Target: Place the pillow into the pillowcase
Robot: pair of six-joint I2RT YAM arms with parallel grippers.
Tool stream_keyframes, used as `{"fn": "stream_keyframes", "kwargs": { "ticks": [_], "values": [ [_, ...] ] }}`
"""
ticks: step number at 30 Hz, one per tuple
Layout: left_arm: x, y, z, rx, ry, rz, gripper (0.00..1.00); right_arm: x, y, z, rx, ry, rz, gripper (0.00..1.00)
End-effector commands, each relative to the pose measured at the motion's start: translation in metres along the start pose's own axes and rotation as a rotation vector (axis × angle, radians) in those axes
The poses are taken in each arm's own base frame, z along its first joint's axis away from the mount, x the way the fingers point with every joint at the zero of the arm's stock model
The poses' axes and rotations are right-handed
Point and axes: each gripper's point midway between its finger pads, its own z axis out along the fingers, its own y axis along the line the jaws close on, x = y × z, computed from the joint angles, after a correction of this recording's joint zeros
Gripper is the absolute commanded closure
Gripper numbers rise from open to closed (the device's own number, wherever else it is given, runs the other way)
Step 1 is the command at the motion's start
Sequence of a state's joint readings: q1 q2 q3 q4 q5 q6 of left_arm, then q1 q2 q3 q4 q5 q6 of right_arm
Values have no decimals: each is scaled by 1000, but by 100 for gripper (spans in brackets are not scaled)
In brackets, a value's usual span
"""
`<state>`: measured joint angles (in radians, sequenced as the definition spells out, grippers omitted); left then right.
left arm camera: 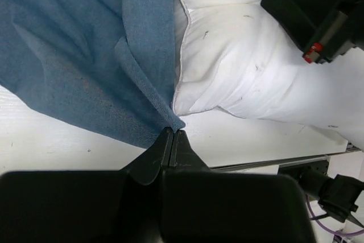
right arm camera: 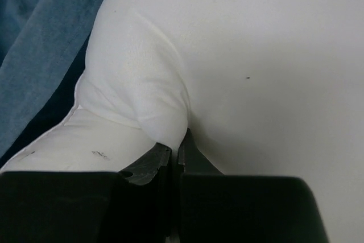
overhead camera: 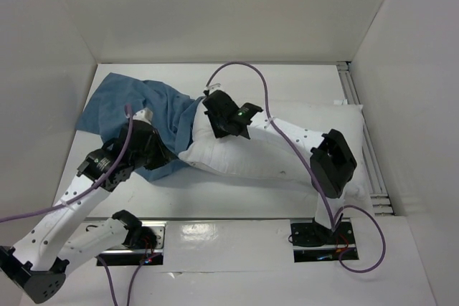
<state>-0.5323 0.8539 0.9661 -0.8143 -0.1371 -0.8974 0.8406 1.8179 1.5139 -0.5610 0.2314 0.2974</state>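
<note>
My left gripper (left arm camera: 172, 136) pinched tight on the pillowcase (left arm camera: 74, 55) hem, my right gripper (right arm camera: 175, 149) clamped on a fold of the pillow (right arm camera: 256, 55), pillow lying mid-table (overhead camera: 237, 195) toward the right edge, its left end against the pillowcase, which spreads toward the far left corner.

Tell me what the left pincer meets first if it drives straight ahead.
The pillowcase: the left pincer is shut with its tips at the blue hem, apparently pinching it. The pillow has its corner just right of that line, though depth is unclear.
</note>
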Motion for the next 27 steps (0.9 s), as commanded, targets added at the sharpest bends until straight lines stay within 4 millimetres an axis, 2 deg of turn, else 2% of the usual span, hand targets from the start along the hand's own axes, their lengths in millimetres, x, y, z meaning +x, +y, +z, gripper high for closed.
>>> {"fn": "stream_keyframes", "kwargs": {
  "ticks": [1, 2, 3, 5, 6, 7, 8, 9, 11, 12, 13, 16, 19, 20, 21, 27],
  "values": [
    [-18, -16, -30, 89, -75, -18, 100, 61, -9, 21, 120, 170, -36, 100],
    [-20, -20, -34, 121, -88, -5, 100, 64, -10, 24, 134, 176, -31, 100],
    [-13, -23, -34, 164, -65, 24, 100, 70, -5, 27, 132, 188, -34, 100],
    [-7, -29, -38, 242, -62, 104, 100, 74, -7, 29, 147, 200, -31, 100],
    [5, -30, -34, 269, -18, 128, 100, 72, -6, 30, 144, 192, -29, 100],
    [9, -28, -31, 272, -6, 164, 86, 68, -5, 29, 141, 183, -26, 100],
    [12, -20, -26, 226, 10, 163, 61, 68, -5, 29, 142, 183, -17, 100],
    [10, -14, -24, 181, 14, 162, 43, 68, -5, 29, 142, 183, -17, 100],
    [3, -9, -20, 118, -2, 132, 16, 66, -4, 30, 138, 175, -14, 100],
    [-8, -5, -14, 64, -33, 114, 13, 63, -3, 27, 134, 164, -11, 100],
    [-10, -4, -9, 47, -36, 114, 13, 66, -4, 27, 137, 172, -13, 100],
    [-22, -9, 7, 15, -57, 105, 18, 63, -4, 25, 134, 164, -11, 100],
    [-24, -5, 43, -65, -21, 93, 24, 62, -2, 25, 121, 158, -7, 100],
    [-29, -5, 44, -63, -36, 83, 24, 62, -1, 25, 121, 158, -7, 100],
    [-23, -4, 57, -81, 5, 87, 24, 62, -1, 25, 121, 158, -7, 100],
    [-28, 5, 86, -69, 76, 13, 19, 60, -2, 20, 117, 149, -3, 100]
  ]
}}
